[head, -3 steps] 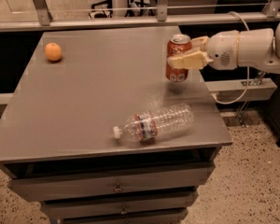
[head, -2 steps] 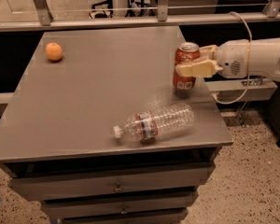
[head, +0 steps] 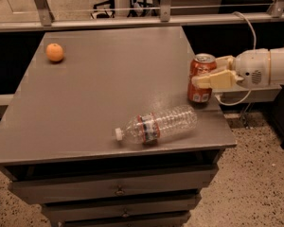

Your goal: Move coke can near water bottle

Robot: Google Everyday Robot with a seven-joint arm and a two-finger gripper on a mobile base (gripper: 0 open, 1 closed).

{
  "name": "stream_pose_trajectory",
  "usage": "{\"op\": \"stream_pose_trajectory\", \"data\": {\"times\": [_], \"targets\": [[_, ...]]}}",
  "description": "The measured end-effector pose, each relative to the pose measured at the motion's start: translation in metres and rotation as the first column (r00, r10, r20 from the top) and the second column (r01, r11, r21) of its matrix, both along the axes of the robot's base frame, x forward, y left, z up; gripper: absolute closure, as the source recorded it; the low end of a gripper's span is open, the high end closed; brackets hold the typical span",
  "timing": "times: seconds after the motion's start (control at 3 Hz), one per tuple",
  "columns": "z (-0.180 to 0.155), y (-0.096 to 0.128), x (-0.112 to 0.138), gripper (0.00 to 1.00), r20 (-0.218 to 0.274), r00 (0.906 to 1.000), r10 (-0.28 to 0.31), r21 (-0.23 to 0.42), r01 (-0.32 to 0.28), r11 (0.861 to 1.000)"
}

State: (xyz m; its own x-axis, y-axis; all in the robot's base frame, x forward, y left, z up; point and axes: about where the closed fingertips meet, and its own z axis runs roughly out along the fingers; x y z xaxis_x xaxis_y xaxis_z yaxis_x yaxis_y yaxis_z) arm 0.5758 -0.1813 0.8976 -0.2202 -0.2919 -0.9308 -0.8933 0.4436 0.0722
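Observation:
The coke can (head: 199,73) is red-orange with a silver top and stands upright at the right edge of the grey table (head: 109,93). My gripper (head: 209,73) comes in from the right and is opening around the can, one cream finger across its front and one behind it. The water bottle (head: 157,125) lies on its side just in front and to the left of the can, white cap pointing left, with a red-and-blue label band. A small gap shows between the can's base and the bottle.
A round orange fruit (head: 55,52) sits at the table's far left corner. The table's right edge runs just under the can. Drawers (head: 118,190) are below the front edge. A metal rail (head: 132,20) runs behind the table.
My gripper has carried the can toward the front right of the table and lowered it, bringing it close to the bottle's base end. The bottle and the orange have not moved.

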Motion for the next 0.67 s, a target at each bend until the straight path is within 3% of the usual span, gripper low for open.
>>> {"op": "stream_pose_trajectory", "data": {"times": [0.67], "targets": [[-0.0013,-0.0125,-0.0183,0.13,-0.03,0.9992,0.024,-0.009,-0.025,1.0]]}}
